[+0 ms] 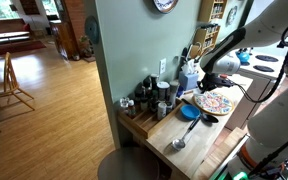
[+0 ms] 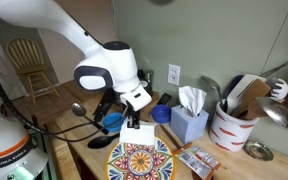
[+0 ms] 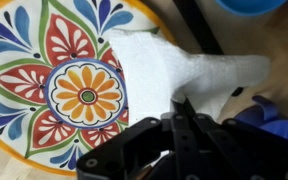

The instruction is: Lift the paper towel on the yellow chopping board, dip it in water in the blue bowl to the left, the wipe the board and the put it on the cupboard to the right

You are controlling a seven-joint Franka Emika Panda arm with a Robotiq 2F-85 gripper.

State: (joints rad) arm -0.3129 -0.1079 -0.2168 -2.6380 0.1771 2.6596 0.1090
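Note:
The yellow chopping board (image 3: 54, 90), round with a yellow-orange rim and a bright floral face, lies on the wooden counter; it shows in both exterior views (image 1: 215, 101) (image 2: 139, 160). The white paper towel (image 3: 169, 65) lies over the board's edge. My gripper (image 3: 180, 106) is shut, its fingertips pinching the towel's near edge. In both exterior views the gripper (image 1: 206, 86) (image 2: 134, 122) hangs just over the board's rim. The blue bowl (image 2: 112, 121) (image 1: 189, 113) sits beside the board; its rim shows at the top of the wrist view (image 3: 249, 5). The stove's whitish top (image 1: 252, 78) lies beyond the board.
Dark jars (image 1: 149, 95) stand along the counter's back. A steel spoon (image 1: 180, 140) lies near the front edge. A blue tissue box (image 2: 189, 122) and a white crock of utensils (image 2: 234, 120) stand by the wall.

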